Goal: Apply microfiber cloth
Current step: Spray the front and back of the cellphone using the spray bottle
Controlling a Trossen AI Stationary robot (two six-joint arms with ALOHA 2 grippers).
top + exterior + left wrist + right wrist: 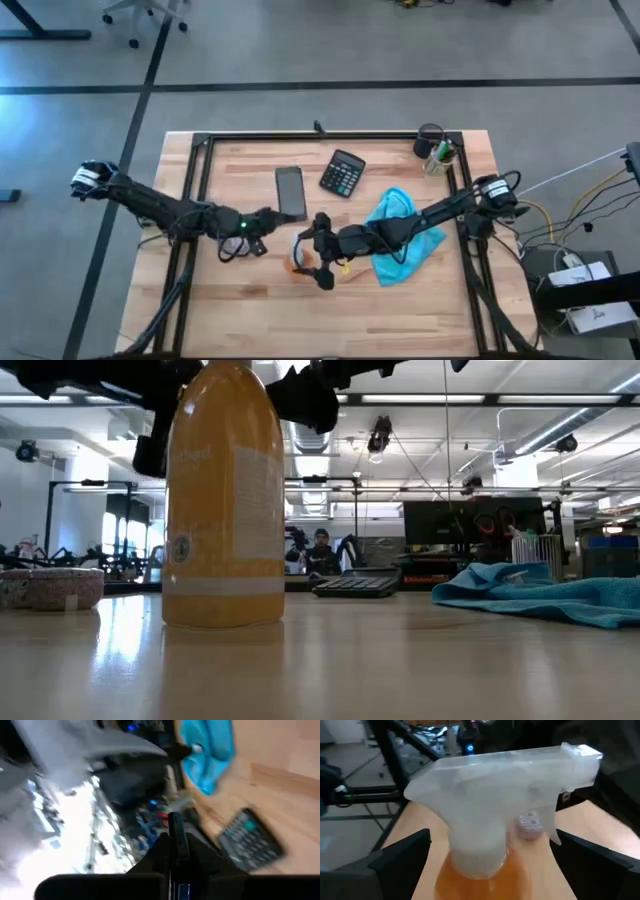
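The soft turquoise-blue microfiber cloth (400, 238) lies crumpled on the wooden tabletop, right of centre in the high view, its folds bunched into a rough diamond with one corner toward the top of the frame and a wider part spread toward the lower right. In the low view it shows at the right edge (545, 596) as a low rumpled heap resting flat on the table, with raised folds at its left end. The left wrist view catches it near the top of the frame (210, 750), blurred.

Spray bottle (222, 500) top cut off in low view; left wrist view motion-blurred.
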